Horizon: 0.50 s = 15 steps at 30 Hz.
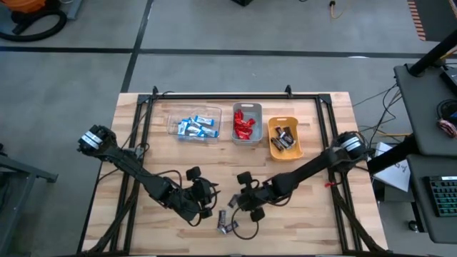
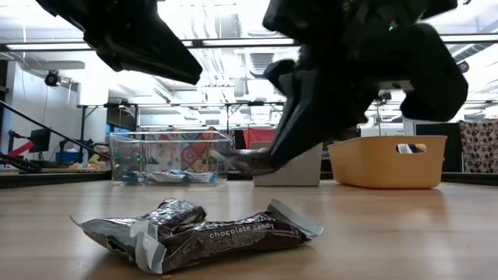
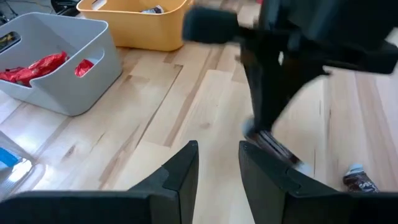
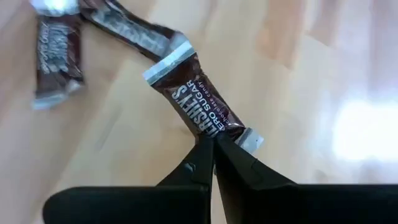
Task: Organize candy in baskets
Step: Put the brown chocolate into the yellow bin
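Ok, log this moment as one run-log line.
right hand: shut on chocolate bar | left hand: idle, empty, over table | loose chocolate bars: on table | orange basket: holds chocolate

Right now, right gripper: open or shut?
Shut. In the right wrist view the right gripper's fingertips meet, pinching the edge of a dark brown candy bar above the table.

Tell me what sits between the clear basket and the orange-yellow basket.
The grey-blue basket, holding red candy, stands between the clear basket and the orange-yellow basket. The high view shows all three in a row.
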Each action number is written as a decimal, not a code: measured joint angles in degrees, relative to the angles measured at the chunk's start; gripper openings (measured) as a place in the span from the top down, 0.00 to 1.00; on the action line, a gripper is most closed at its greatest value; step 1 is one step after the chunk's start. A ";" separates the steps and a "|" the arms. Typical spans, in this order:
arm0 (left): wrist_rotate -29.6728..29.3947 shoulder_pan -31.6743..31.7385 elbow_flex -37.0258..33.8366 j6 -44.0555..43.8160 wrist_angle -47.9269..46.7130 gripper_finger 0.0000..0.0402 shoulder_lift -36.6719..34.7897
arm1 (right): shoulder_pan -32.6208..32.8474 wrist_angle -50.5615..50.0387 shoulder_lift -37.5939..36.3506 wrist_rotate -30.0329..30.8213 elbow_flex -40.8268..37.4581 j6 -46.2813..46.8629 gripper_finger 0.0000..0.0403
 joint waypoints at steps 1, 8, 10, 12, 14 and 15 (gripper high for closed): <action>0.00 0.00 0.00 -0.21 -0.12 0.75 0.00 | 0.00 -1.25 -0.83 0.91 -0.34 0.47 0.98; 0.11 0.00 0.00 -1.28 -0.18 0.75 0.00 | 0.26 -6.51 -6.51 7.52 -4.75 4.93 0.98; 0.19 0.00 0.00 -1.84 -0.19 0.75 0.00 | 0.26 -6.69 -7.79 7.44 -7.06 7.49 0.98; 0.45 0.00 0.00 -2.54 -0.13 0.75 0.11 | 0.26 -7.03 -8.78 7.14 -9.27 11.85 0.98; 0.60 0.00 0.00 -3.06 -0.16 0.75 0.56 | 0.26 -6.85 -9.74 6.97 -11.07 17.21 0.98; 0.61 0.00 0.00 -3.41 -0.17 0.75 0.91 | 0.26 -6.70 -9.90 7.00 -11.66 19.99 0.98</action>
